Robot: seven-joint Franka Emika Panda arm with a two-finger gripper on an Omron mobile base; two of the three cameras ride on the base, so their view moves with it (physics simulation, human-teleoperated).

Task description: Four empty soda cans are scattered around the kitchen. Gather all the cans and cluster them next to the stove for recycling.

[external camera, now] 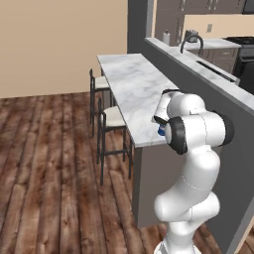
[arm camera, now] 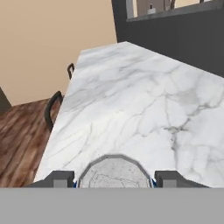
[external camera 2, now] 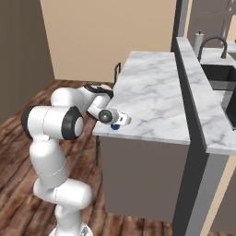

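From the left base view, the white arm bends over the near end of the marble bar counter point(external camera: 134, 89). The gripper point(external camera: 161, 128) is at the near edge of this counter, mostly hidden behind the arm's elbow. A small blue thing, the soda can point(external camera: 161, 131), shows just under the hand, at the counter edge. Two bar stools point(external camera: 110, 119) stand along the left side of the counter, on the wood plank floor point(external camera: 44, 168). Beyond the raised grey wall of the counter there is a sink faucet point(external camera: 191, 40), and the stove point(external camera: 244, 44) is far behind it, at the top right.

From the right base view, the gripper point(external camera 2: 118, 120) slants down at the near left corner of the same counter point(external camera 2: 152, 92). The blue can point(external camera 2: 115, 126) is between the fingers, just at the counter edge. The sink point(external camera 2: 219, 76) with its faucet is on the other side of the grey wall.

In the hand view, the silvery top of the can point(arm camera: 114, 172) sits between the two dark fingertips point(arm camera: 59, 178), with a thin blue rim at both sides. The fingers are closed around the can. The marble counter top point(arm camera: 140, 109) stretches away from the can, and the curved backs of the stools point(arm camera: 51, 109) show beside its left edge.
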